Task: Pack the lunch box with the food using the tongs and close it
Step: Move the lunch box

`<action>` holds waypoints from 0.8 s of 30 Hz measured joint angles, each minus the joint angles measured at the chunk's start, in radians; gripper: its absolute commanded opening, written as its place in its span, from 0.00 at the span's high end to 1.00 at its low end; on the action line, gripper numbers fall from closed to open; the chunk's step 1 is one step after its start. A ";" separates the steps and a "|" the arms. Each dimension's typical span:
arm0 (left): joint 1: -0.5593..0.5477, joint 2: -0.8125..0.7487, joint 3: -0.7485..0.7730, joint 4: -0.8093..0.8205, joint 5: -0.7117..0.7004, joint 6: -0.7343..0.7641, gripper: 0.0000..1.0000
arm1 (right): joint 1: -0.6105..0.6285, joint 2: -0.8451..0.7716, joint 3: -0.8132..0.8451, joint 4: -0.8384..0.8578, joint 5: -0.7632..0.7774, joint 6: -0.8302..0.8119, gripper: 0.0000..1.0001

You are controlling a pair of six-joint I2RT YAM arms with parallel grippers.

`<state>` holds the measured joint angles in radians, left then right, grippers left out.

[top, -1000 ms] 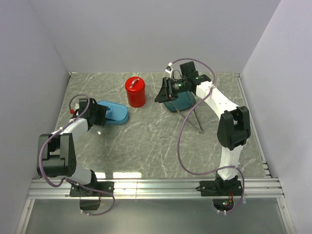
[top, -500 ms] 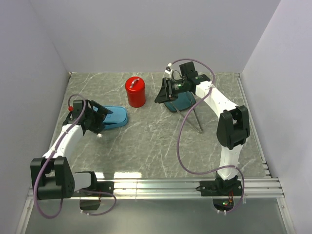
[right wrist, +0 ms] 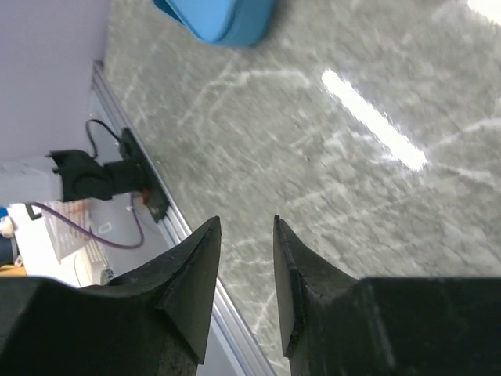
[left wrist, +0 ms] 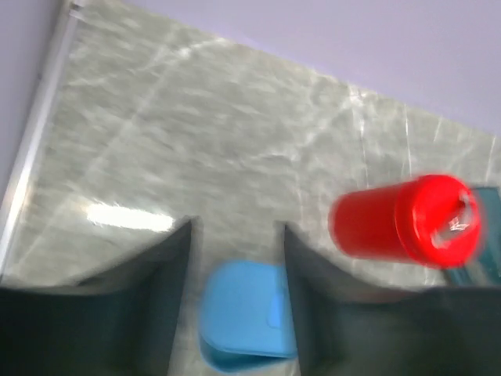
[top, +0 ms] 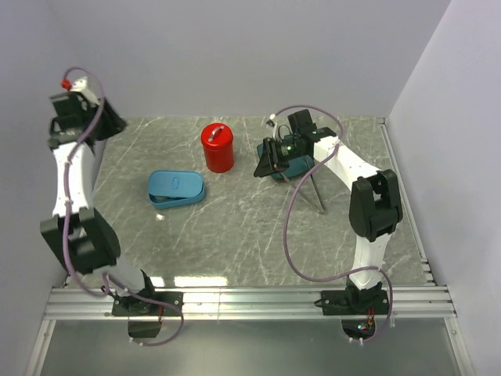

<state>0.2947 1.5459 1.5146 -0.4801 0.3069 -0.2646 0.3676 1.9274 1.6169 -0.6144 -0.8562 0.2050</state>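
Observation:
The light-blue lunch box [top: 177, 188] lies left of centre on the table, its lid with the oval recess resting on top. No food shows in any view. The silver tongs [top: 310, 189] lie on the table, running from the dark teal plate [top: 296, 167] toward the near right. My left gripper [top: 106, 119] is raised high at the far left corner. In the left wrist view its gripper [left wrist: 236, 227] is open and empty, with the lunch box [left wrist: 243, 317] far below it. My right gripper [top: 263, 164] hovers at the plate's left edge. In the right wrist view its gripper [right wrist: 245, 223] is open and empty.
A red canister [top: 218, 146] with a lid handle stands at the back, between the lunch box and the plate; the left wrist view also shows the red canister [left wrist: 407, 227]. White walls close in the table on three sides. A metal rail [top: 250, 298] runs along the near edge.
My left arm has lifted off the lunch box and swung up to the far left corner, leaving the box flat with its lid on. My right gripper has dropped slightly toward the plate.

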 measured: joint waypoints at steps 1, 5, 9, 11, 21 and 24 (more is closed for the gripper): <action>0.043 0.046 0.047 0.000 0.028 0.025 0.63 | 0.000 -0.002 -0.018 -0.001 0.004 -0.008 0.61; 0.175 0.273 0.204 -0.080 0.174 0.097 0.68 | 0.000 -0.012 -0.077 -0.010 0.024 -0.032 0.62; 0.201 0.530 0.311 -0.184 0.301 0.121 0.78 | 0.000 -0.019 -0.086 -0.016 0.032 -0.050 0.64; 0.193 0.630 0.320 -0.237 0.349 0.126 0.78 | 0.000 -0.024 -0.087 -0.019 0.040 -0.062 0.65; 0.165 0.688 0.129 -0.304 0.446 0.158 0.79 | 0.000 -0.068 -0.172 -0.016 0.063 -0.084 0.66; 0.160 0.692 0.121 -0.307 0.460 0.178 0.80 | 0.000 -0.069 -0.172 -0.015 0.064 -0.085 0.67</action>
<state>0.4549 2.2379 1.6356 -0.7872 0.7673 -0.0864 0.3676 1.8587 1.4452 -0.6292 -0.7925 0.1204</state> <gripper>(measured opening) 0.211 0.337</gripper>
